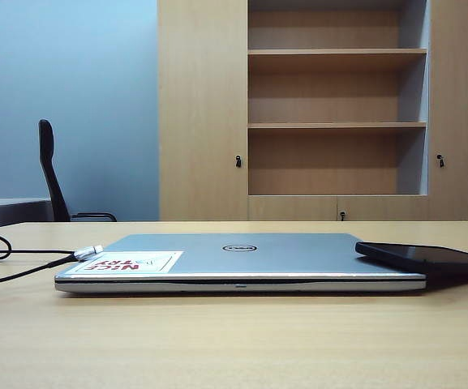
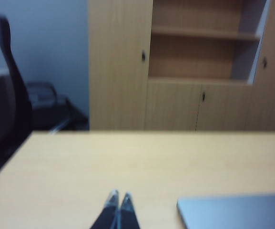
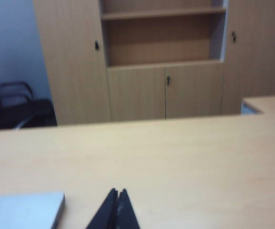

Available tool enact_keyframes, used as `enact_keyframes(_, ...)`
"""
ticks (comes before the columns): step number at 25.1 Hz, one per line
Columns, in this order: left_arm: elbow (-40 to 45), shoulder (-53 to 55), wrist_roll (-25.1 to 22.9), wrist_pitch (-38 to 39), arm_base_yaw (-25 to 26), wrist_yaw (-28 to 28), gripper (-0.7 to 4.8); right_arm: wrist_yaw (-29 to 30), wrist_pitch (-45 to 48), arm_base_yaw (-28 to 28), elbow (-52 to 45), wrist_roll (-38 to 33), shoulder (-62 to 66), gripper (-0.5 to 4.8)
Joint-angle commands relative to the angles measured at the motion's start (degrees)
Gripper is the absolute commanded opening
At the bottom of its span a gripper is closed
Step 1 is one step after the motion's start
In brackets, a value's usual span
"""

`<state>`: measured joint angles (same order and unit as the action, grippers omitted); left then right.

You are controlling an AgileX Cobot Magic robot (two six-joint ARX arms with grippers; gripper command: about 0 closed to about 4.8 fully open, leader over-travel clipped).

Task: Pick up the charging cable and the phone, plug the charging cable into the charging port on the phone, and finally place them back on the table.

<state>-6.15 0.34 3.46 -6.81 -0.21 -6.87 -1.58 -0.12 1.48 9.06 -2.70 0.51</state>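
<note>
The black phone (image 1: pixel 428 258) lies on the right end of the closed silver laptop (image 1: pixel 242 261), overhanging its right edge. The charging cable (image 1: pixel 15 258) runs in from the left over the table (image 1: pixel 234 340), and its silvery-white tip (image 1: pixel 88 252) rests at the laptop's left corner. The charging port is too small to make out. In the left wrist view my left gripper (image 2: pixel 119 196) hangs shut and empty above bare tabletop, beside a laptop corner (image 2: pixel 232 212). My right gripper (image 3: pixel 117 192) is likewise shut on nothing, near another laptop corner (image 3: pixel 25 210). Neither gripper appears in the exterior view.
A second thin black cable (image 1: pixel 6 278) lies along the left of the table. A red-and-white sticker (image 1: pixel 126 262) marks the laptop lid. Behind the table stand a wooden shelf cabinet (image 1: pixel 335 105) and a black chair (image 1: pixel 53 174). A neighbouring desk (image 3: pixel 266 104) borders the right side.
</note>
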Motion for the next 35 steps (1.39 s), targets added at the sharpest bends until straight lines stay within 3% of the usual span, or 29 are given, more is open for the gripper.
enact_keyframes(1, -4.33, 1.27, 0.11, -0.85, -0.04, 0.02, -0.06, -1.49, -0.92, 0.02, 5.62, -0.31, 3.93, -0.05)
enact_keyframes(11, -20.02, 25.05, 0.13, -3.15, -2.08, 0.02, -0.06, 2.23, 2.1, -0.2, 21.07, -0.33, 27.41, -0.05)
enact_keyframes(16, -25.66, 39.6, -0.04, -3.13, -14.16, 0.02, -0.06, 6.88, 1.77, -0.28, 24.11, -2.43, 34.64, -0.05)
enact_keyframes(21, -29.55, 50.12, -2.08, -2.71, -25.0, 0.02, -0.06, 11.76, -0.02, -0.26, 24.81, -11.26, 37.77, -0.05)
enact_keyframes(26, -32.15, 57.72, -6.97, -1.99, -37.13, 0.02, -0.06, 18.47, -7.67, -0.24, 24.76, -23.47, 41.55, -0.05)
enact_keyframes(29, -32.15, 60.17, -7.74, -0.24, -39.76, 0.0, -0.06, 20.5, -10.8, -0.22, 24.74, -27.61, 44.0, -0.05)
enact_keyframes(35, -32.13, 62.36, -7.67, 7.74, -40.09, 0.0, -0.06, 24.68, -12.04, -0.13, 24.61, -27.78, 48.33, -0.05)
